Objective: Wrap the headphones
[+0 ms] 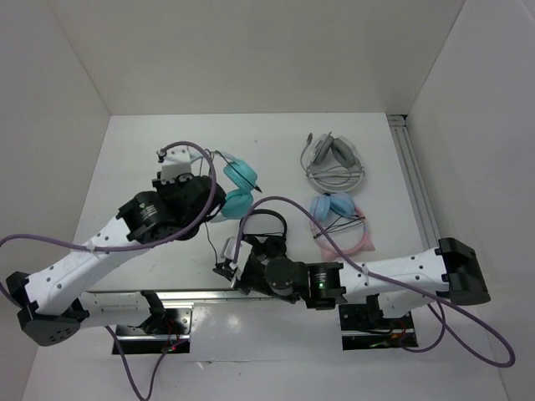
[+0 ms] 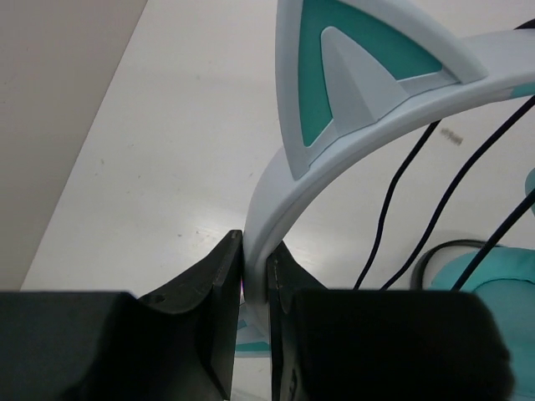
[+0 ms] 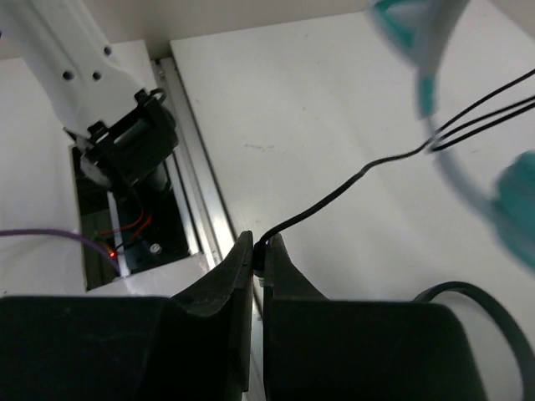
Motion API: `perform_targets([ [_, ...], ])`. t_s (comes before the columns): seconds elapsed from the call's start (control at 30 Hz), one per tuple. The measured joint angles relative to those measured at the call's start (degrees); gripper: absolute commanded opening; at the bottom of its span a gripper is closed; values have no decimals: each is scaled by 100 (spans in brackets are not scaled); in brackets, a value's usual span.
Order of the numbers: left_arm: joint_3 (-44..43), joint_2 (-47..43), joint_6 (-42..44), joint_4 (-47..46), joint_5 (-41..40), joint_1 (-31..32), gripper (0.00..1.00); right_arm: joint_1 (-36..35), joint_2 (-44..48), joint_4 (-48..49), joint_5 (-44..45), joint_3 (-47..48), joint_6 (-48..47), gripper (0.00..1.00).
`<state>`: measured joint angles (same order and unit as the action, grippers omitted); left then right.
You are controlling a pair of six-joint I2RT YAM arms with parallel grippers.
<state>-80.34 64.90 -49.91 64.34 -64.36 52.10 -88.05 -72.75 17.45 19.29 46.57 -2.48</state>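
The teal headphones (image 1: 238,188) with a white headband (image 2: 334,138) and a pointed cat ear (image 2: 351,75) are held up left of the table's middle. My left gripper (image 1: 209,180) is shut on the headband, whose lower end sits between the jaws (image 2: 255,249). The thin dark cable (image 2: 391,200) hangs in loops beside a teal cup (image 2: 493,267). My right gripper (image 1: 227,269) is shut on the cable's plug end (image 3: 260,248) near the table's front edge. The cable (image 3: 351,185) runs up to the blurred teal headphones (image 3: 512,200).
A small black pair (image 1: 266,230) lies just behind my right gripper; its band shows in the right wrist view (image 3: 476,301). A pink cat-ear pair with blue cups (image 1: 338,221) and a white-grey pair (image 1: 333,159) lie at right. A metal rail (image 3: 196,192) edges the table front.
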Motion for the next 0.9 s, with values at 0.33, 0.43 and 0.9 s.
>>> perform_targets([
  [0.33,1104,-90,544,68,647,136,0,-20,450,-1491,1069,680,-824,1],
  [0.43,1287,-446,1178,-155,1176,210,0,-20,514,-1897,1368,798,-1091,1],
  [0.9,1296,-376,2765,-415,3320,817,0,-837,417,-2833,2667,1351,-2000,1],
])
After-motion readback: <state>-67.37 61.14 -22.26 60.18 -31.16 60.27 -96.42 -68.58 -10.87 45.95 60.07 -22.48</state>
